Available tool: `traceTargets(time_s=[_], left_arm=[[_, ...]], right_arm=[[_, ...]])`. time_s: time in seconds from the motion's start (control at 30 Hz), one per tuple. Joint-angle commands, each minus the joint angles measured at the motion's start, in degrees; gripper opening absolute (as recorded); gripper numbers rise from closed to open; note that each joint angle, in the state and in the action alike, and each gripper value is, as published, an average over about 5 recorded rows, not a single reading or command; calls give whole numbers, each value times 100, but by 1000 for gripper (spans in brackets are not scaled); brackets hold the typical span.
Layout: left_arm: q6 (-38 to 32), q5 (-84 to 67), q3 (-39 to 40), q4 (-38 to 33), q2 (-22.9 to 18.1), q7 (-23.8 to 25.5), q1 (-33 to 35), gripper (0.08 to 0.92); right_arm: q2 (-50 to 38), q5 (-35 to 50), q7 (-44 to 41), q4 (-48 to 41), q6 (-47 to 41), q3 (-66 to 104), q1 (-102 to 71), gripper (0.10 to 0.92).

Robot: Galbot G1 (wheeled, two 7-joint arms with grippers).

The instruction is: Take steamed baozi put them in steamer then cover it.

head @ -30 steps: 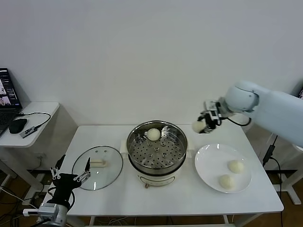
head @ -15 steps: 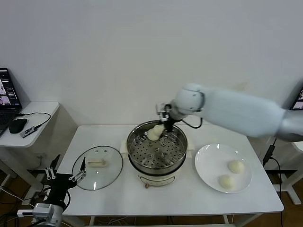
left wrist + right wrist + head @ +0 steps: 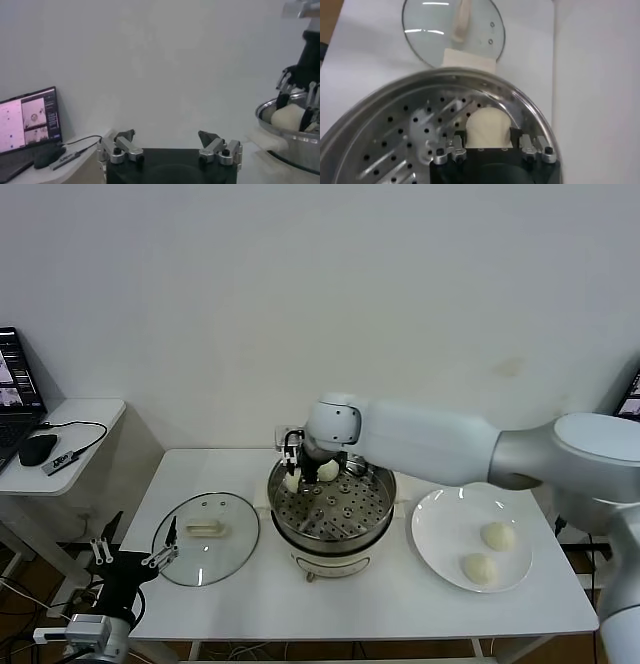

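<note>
The steamer [image 3: 384, 487] stands mid-table with one steamed baozi [image 3: 328, 471] on its perforated tray [image 3: 405, 140]. My right gripper [image 3: 292, 467] reaches over the steamer's back-left rim, shut on a second baozi [image 3: 488, 122], which hangs low over the tray close to the wall; I cannot tell whether it touches. Two more baozi [image 3: 498, 535] [image 3: 479, 568] lie on the white plate [image 3: 440, 534]. The cover [image 3: 228, 552] lies flat on the table left of the steamer. My left gripper [image 3: 130, 556] waits open off the table's front-left corner, and its open fingers [image 3: 125, 136] hold nothing.
A side table [image 3: 90, 416] at the left carries a laptop [image 3: 15, 384] and a mouse [image 3: 38, 449]. The wall runs close behind the steamer. The plate sits near the table's right edge.
My right gripper carried the baozi from beside the plate leftwards across the steamer and down to its back-left side. The left gripper stayed almost still.
</note>
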Motion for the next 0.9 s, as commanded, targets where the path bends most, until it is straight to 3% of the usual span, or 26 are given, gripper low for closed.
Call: traceTargets(time_s=[0.03, 0.2, 0.5, 0.9], left_arm=[[-3, 0, -13, 18, -2, 1, -3, 823], [-4, -1, -15, 24, 2, 3, -3, 823], [-2, 3, -15, 29, -14, 7, 20, 823], [2, 20, 45, -14, 27, 10, 22, 823]], right_arm=[[412, -44, 87, -356, -115, -13, -223, 551], [369, -110, -26, -293, -164, -45, -213, 573], [-354, -342, -904, 320, -2, -23, 490, 795], [-2900, -856, -2134, 2019, 932, -260, 1689, 823]])
